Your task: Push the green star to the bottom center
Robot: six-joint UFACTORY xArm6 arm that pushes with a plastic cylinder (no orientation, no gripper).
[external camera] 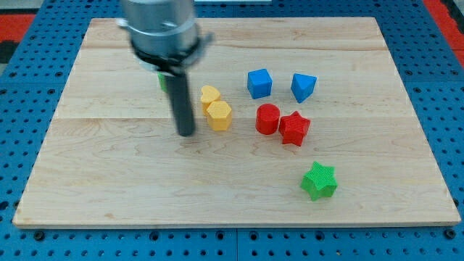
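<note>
Starting at the view's left: the bench [87, 145] is a pale wooden board on a blue pegboard, bare along that side. Just behind the rod you get a sliver of a green block [164, 81] — shape hidden, mostly covered by the arm housing.

My tip [186, 133] sits left of centre, down on the wood, just beside the 2 yellow blocks. There are no fingers on this rig, so wide or narrow doesn't apply — it's a plain rod, holding nothing.

Next, the yellow pair: a small yellow block [209, 95] touching a yellow hexagon [220, 115], stacked diagonally, right of the tip. You'd clip them if you swept straight right.

Centre: blue cube [259, 83] and a blue wedge-like block [304, 87] near the top, apart from each other. Below them a red cylinder [267, 119] touching a red star [293, 128].

Right and low: the green star [319, 181], alone, well apart from the tip, close to the bottom edge but right of centre.

Judgement: the push hasn't started. The star needs to go toward the view's left, so you'd want the tip on its right side. That likely means routing below the yellow and red clusters, then around the star.
</note>
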